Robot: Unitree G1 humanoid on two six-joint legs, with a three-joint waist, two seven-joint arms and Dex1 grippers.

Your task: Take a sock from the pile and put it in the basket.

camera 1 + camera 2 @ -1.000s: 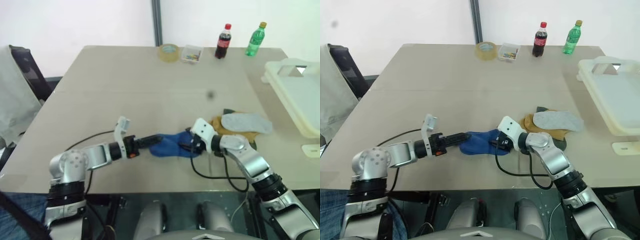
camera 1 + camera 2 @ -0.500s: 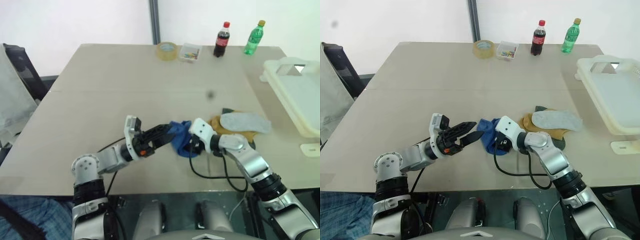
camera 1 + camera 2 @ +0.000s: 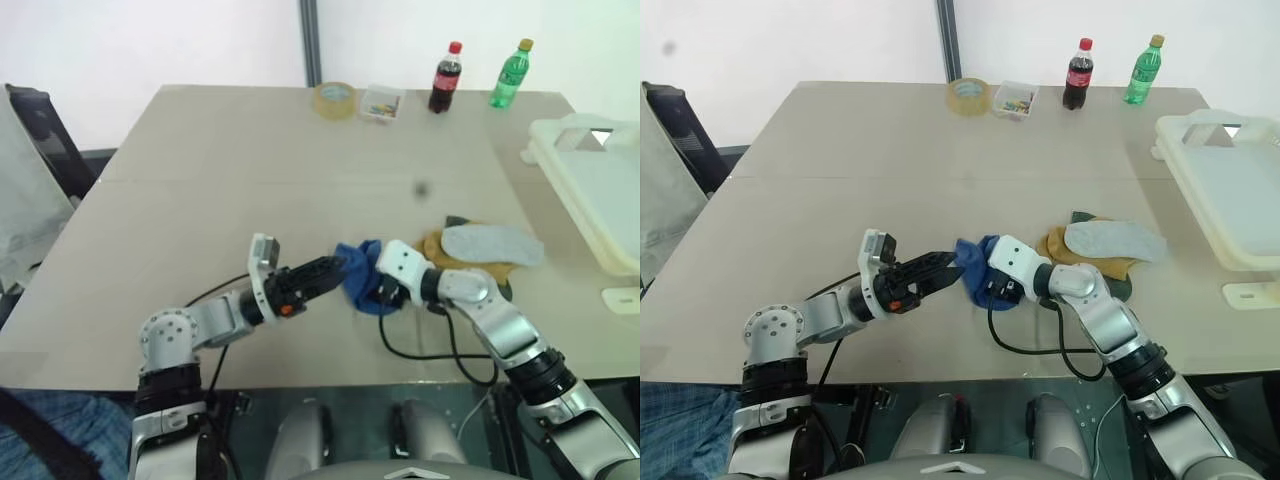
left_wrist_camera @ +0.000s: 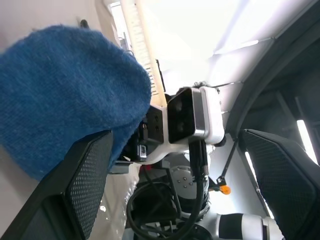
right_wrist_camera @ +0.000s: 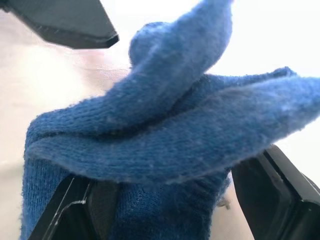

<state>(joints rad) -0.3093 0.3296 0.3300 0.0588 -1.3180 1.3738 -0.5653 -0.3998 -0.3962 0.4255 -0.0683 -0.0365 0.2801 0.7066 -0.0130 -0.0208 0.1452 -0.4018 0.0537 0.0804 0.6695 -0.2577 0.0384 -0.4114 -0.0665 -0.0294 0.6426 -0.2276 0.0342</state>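
Bunched up now, the sock (image 3: 358, 276) sits between the right claw's parted jaws. Left claw (image 3: 330, 270), jaws apart, hovers at its nine o'clock; the basket (image 3: 590, 190) lies at two o'clock.

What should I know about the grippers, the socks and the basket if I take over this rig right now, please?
Right gripper: part open around the blue sock, bunched up just above the table.
Left gripper: open, fingers spread, tips at the sock's free end.
Pile: yellow, dark green and grey socks lie beside the right arm.
Basket: at the table's right edge.
Done: sock pulled from the pile.
Left: carry it to the basket and release.
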